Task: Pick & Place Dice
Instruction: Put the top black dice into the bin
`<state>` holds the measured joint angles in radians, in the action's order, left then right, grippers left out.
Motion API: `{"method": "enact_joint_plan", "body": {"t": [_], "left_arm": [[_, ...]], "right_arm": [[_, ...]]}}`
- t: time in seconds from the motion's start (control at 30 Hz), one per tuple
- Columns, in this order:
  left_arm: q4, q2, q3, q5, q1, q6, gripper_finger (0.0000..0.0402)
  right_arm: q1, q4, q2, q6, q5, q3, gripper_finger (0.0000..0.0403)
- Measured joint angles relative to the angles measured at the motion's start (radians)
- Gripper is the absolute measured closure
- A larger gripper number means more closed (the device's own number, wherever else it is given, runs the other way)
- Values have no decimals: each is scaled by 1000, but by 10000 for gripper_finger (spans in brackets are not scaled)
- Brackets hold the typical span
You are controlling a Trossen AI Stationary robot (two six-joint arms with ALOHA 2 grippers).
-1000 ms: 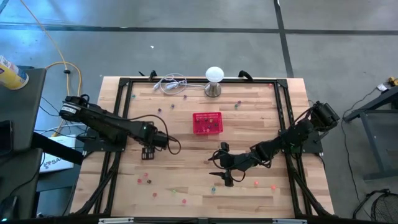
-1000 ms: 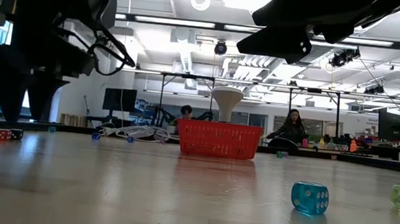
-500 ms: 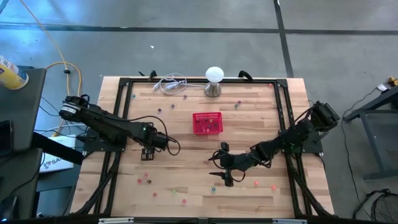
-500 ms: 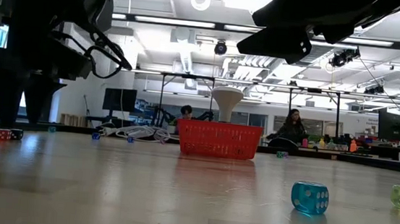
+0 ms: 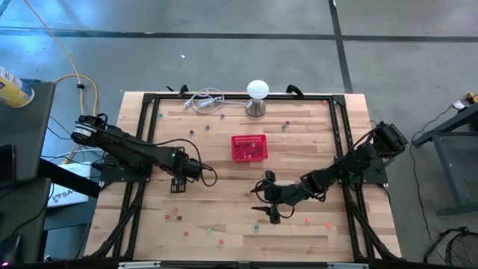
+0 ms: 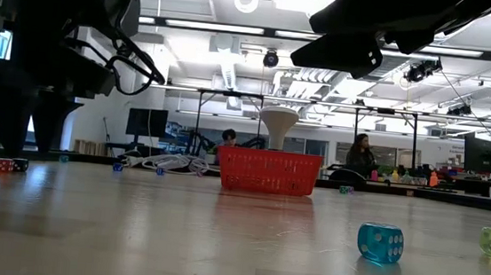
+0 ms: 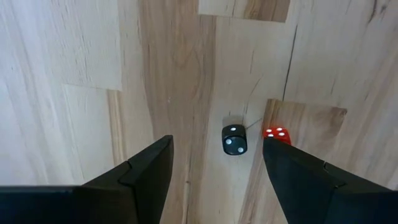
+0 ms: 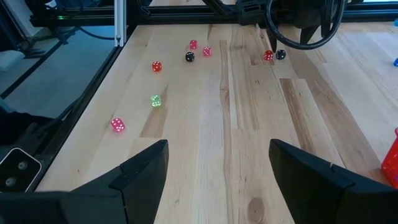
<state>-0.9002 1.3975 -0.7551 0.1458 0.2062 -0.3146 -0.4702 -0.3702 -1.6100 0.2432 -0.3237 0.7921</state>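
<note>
Left pincer, fingers spread, hangs directly above a dark die that lies just beside a red die on the tabletop. Small, rigid and probably slick-faced, the die seems best pinched across two opposite flat faces. Right pincer waits, also spread.

Spread fingers frame scattered dice, perhaps eight.

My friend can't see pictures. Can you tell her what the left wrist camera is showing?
Looking straight down at a pale wooden table, a black die and a red die lie side by side, a small gap apart. The left gripper hangs open above them, its two dark fingers framing the black die.
</note>
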Motion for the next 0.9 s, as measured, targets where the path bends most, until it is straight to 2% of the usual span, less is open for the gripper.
{"method": "enact_joint_plan", "body": {"t": [0.9], "left_arm": [[18, 0, 39, 6, -45, -41, 161]], "right_arm": [[0, 1, 0, 0, -18, 0, 133]]}}
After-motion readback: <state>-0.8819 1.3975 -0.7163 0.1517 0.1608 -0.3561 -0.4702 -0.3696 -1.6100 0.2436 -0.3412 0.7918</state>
